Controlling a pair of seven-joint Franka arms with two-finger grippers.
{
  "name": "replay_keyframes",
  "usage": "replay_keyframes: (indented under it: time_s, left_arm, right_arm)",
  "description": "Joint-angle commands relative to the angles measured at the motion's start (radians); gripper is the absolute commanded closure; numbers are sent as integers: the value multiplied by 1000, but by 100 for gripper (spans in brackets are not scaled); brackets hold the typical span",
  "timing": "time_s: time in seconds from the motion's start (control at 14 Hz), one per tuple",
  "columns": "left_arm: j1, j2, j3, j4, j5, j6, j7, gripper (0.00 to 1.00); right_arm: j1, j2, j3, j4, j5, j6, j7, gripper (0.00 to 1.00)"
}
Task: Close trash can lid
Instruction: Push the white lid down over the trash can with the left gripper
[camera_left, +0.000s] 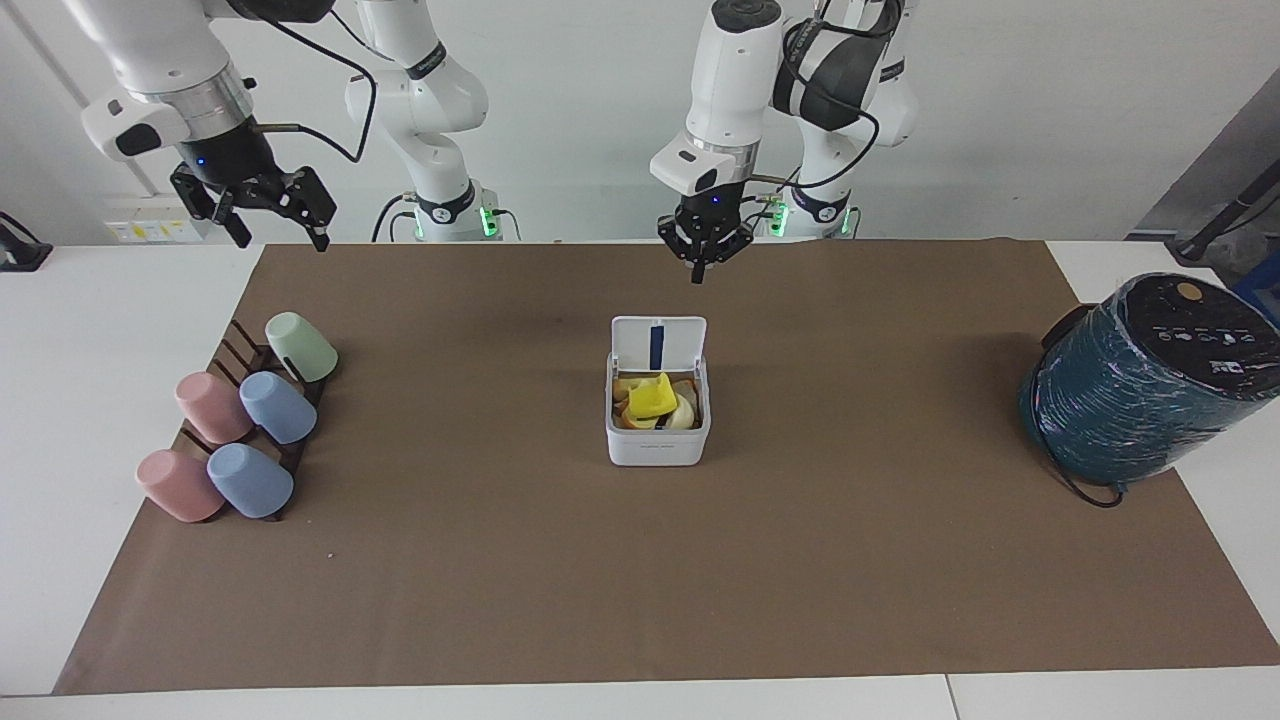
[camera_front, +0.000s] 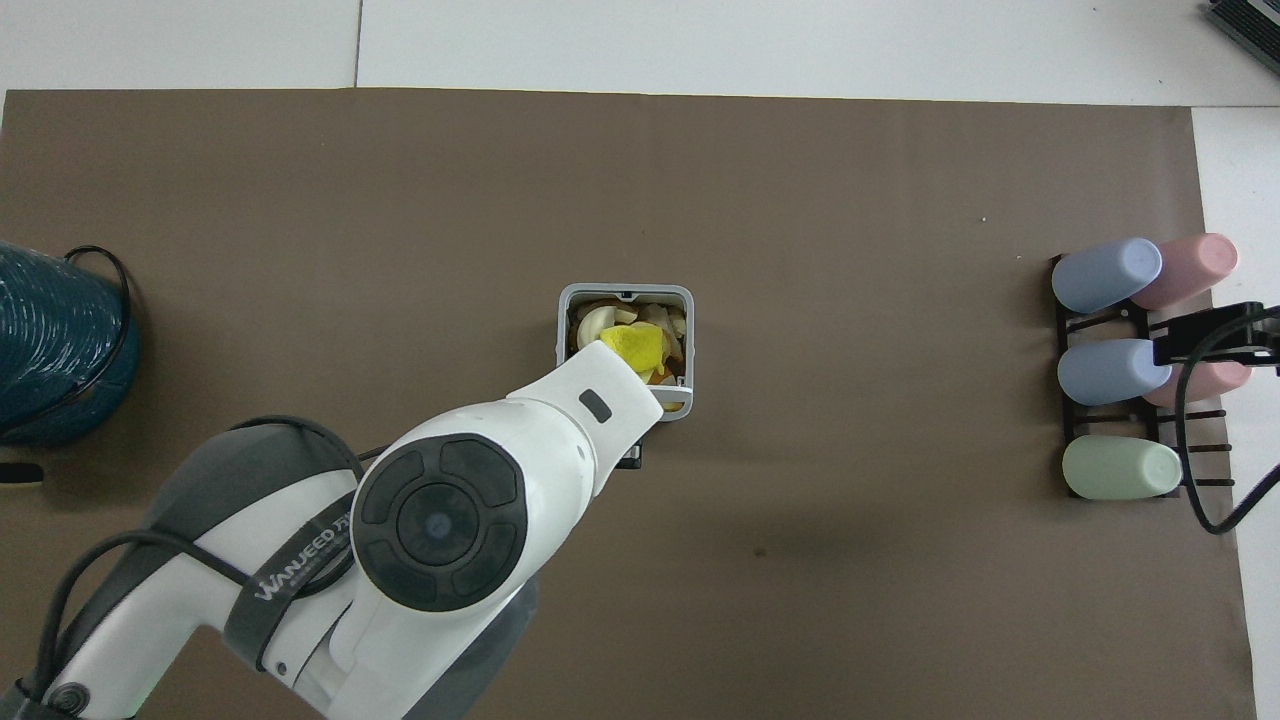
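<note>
The small white trash can stands at the middle of the brown mat, full of yellow and orange scraps. Its lid stands upright on the edge nearer to the robots, with the dark blue strip facing the camera. My left gripper hangs in the air over the mat, just on the robots' side of the lid and apart from it. In the overhead view my left arm covers part of the can and hides the gripper. My right gripper waits open over the cups.
A rack of several pastel cups lies at the right arm's end of the mat, also in the overhead view. A large teal-wrapped cylinder with a black cable stands at the left arm's end.
</note>
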Motion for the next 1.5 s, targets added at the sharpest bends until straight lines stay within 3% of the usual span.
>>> replay_keyframes:
  time_s: [0.0, 0.43, 0.71, 0.93, 1.43]
  left_arm:
    - [-17, 47, 19, -10, 11, 130, -27, 100]
    - [35, 159, 24, -1, 17, 387, -13, 100]
    - [62, 236, 22, 22, 18, 489, -3, 100]
    - [59, 342, 21, 92, 18, 501, -1, 100]
    - [33, 366, 19, 68, 15, 503, -3, 100]
  right_arm:
    - [-1, -15, 0, -17, 7, -2, -15, 0]
    - [-1, -15, 0, -17, 8, -2, -15, 0]
    - [-1, -15, 0, -17, 8, -2, -15, 0]
    - [-1, -15, 0, -17, 8, -2, -15, 0]
    - [-1, -15, 0, -17, 8, -2, -15, 0]
